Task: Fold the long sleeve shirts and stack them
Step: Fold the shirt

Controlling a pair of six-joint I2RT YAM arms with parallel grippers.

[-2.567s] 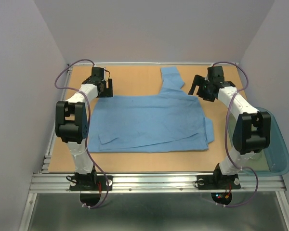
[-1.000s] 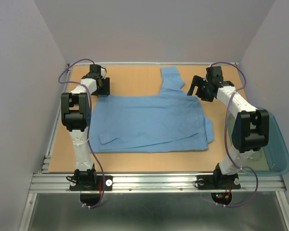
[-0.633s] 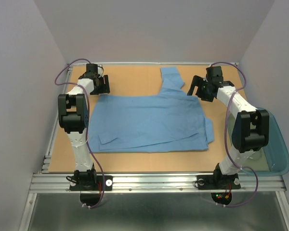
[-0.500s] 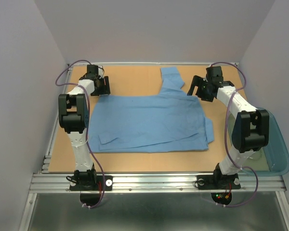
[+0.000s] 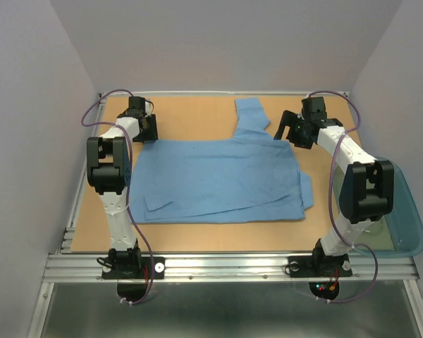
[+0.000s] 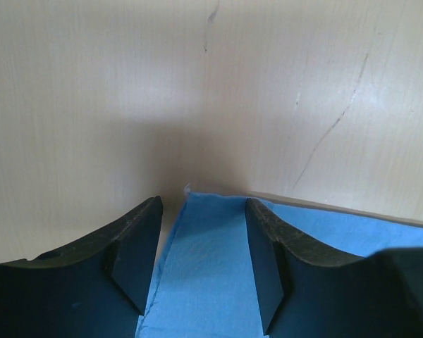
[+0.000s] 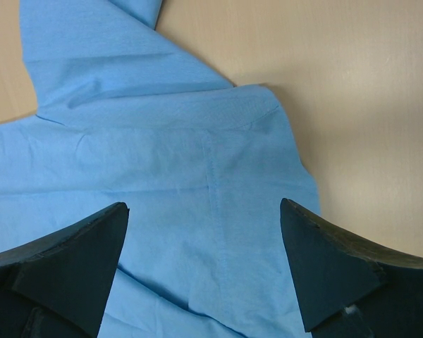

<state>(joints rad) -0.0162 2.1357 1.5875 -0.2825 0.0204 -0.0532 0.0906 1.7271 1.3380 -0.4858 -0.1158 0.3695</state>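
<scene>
A light blue long sleeve shirt (image 5: 218, 176) lies spread flat on the table's middle, with one sleeve (image 5: 250, 116) reaching toward the back. My left gripper (image 5: 147, 129) is open at the shirt's far left corner. In the left wrist view the cloth corner (image 6: 211, 260) lies between the two fingers of the left gripper (image 6: 203, 204). My right gripper (image 5: 286, 131) is open wide at the shirt's far right corner. In the right wrist view the right gripper (image 7: 204, 205) straddles the cloth (image 7: 197, 169) near a seam, holding nothing.
A translucent teal tub (image 5: 409, 218) stands at the table's right edge beside the right arm. The wooden table top (image 5: 197, 113) ends at a metal rail along the front and walls close on three sides.
My left gripper has shifted a little left and back to the shirt's far left corner, and the left arm has straightened up. The right gripper edged slightly toward the shirt. The shirt has not moved.
</scene>
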